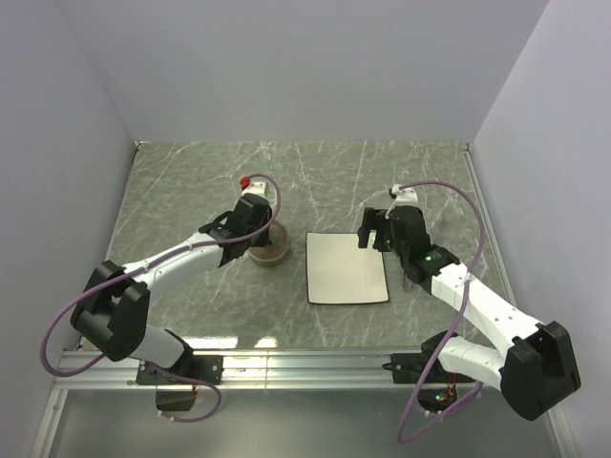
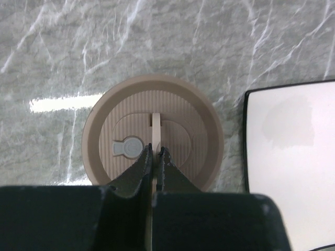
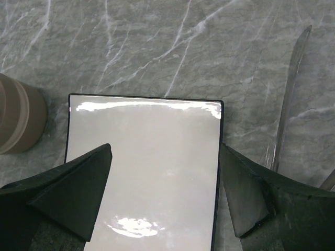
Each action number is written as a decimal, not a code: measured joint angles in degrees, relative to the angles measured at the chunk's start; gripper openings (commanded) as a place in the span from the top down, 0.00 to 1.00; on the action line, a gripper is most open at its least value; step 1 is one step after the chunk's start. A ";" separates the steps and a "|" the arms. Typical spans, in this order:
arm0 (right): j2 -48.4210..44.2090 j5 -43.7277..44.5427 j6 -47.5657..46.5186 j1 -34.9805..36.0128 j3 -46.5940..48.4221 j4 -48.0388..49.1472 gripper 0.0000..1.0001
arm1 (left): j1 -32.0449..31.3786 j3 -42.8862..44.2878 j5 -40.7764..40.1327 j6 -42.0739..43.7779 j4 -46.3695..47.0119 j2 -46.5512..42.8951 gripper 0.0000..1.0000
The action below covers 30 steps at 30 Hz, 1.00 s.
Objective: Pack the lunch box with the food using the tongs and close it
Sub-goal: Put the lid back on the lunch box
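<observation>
The lunch box (image 1: 271, 252) stands left of the white plate with its ribbed brownish lid (image 2: 178, 112) on top. In the left wrist view my left gripper (image 2: 155, 150) is shut on the lid's thin centre handle (image 2: 156, 120). My right gripper (image 3: 165, 151) hangs open over the far edge of the plate, nothing between its fingers. The tongs (image 3: 289, 89) lie on the table to the right of the plate, apart from that gripper. The lunch box (image 3: 18, 120) shows at the left edge of the right wrist view. No food shows; the box's inside is hidden under the lid.
The white square plate (image 1: 347, 267) with a dark rim lies bare at the table's middle, also in both wrist views (image 2: 290, 157) (image 3: 144, 157). Grey walls close off the marbled table at the left, back and right.
</observation>
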 measured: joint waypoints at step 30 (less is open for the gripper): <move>1.40 1.77 -0.20 1.40 1.07 -1.09 0.10 | -0.35 1.49 -0.52 0.22 0.04 3.17 1.00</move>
